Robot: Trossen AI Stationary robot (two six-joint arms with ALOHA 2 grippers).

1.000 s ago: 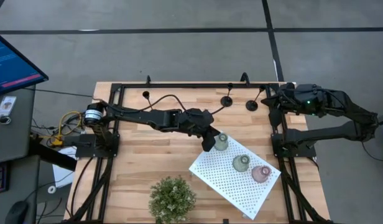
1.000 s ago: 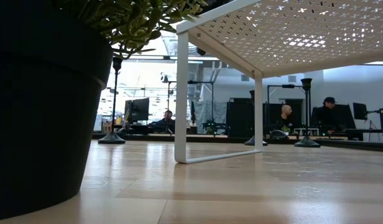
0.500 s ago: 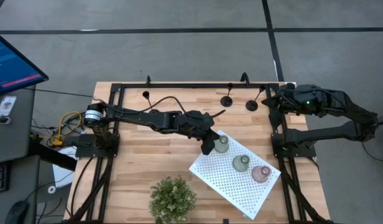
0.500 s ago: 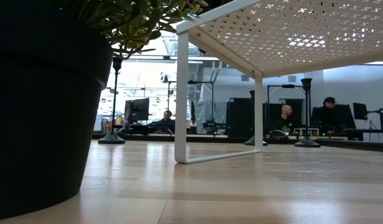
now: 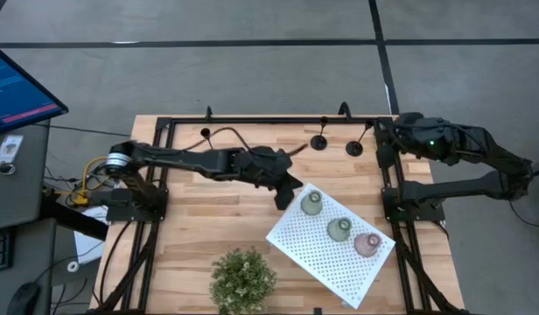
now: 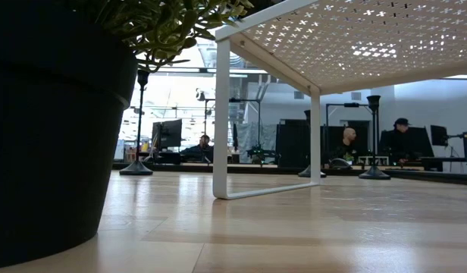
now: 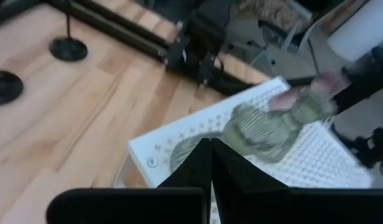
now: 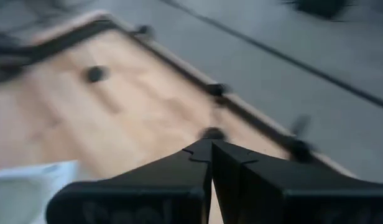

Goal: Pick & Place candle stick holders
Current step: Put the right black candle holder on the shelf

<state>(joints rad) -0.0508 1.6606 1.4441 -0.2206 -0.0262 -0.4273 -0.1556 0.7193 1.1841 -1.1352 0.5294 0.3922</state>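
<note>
A bushy potted plant (image 5: pixel 242 278) stands at the near edge of the wooden table (image 5: pixel 191 227), its dark pot filling the low view. Just beyond it, a white perforated board (image 5: pixel 318 254) on thin legs carries three squat pale candle stick holders in a diagonal row: a pinkish one (image 5: pixel 367 244) and two greyish-green ones (image 5: pixel 311 203). The left gripper (image 5: pixel 285 198), fingers pressed together and holding nothing, hangs just beside the greyish-green holder at the board's far corner. Along the far edge stand three black candle stick holders (image 5: pixel 319 140) with round bases and thin stems, well apart from the board. The right gripper (image 5: pixel 381 144), also closed and empty, waits at the far right corner. The pale holders look hard, smooth and probably breakable, best taken at the narrow neck; the black ones look light and tippy, best pinched on the stem. The raised board's edge and the closely spaced neighbours could obstruct a reach.
</note>
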